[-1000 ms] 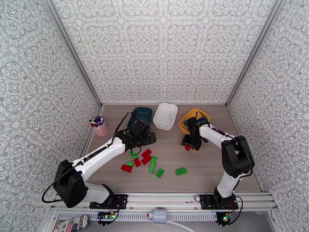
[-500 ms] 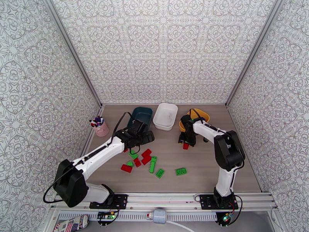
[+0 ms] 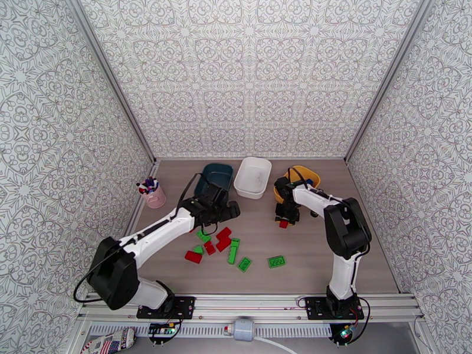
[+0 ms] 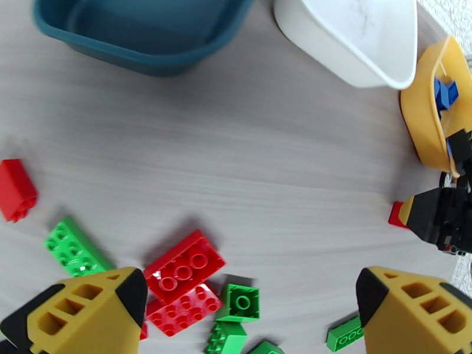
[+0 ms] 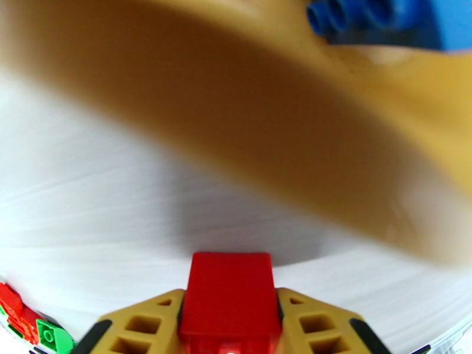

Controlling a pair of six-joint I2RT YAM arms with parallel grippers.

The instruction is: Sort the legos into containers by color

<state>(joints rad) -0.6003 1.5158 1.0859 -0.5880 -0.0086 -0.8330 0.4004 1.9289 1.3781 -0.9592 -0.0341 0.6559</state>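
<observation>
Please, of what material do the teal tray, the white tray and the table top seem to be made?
Teal tray: probably moulded plastic, smooth, with a soft sheen along its rounded rim.
White tray: likely the same kind of plastic, semi-gloss; faint grey scuffs show inside.
Table top: looks like grey wood-grain laminate, matte, with fine streaks; real wood cannot be excluded.

Dark teal tray (image 3: 219, 172), white tray (image 3: 255, 175) and yellow tray (image 4: 420, 122) contrast with red bricks (image 3: 223, 234), green bricks (image 3: 233, 250), blue bricks (image 4: 442, 92), a pink cup (image 3: 156, 199), the grey wood-grain table (image 3: 307, 249) and grey-on-white scrollwork walls (image 3: 253, 78).
</observation>
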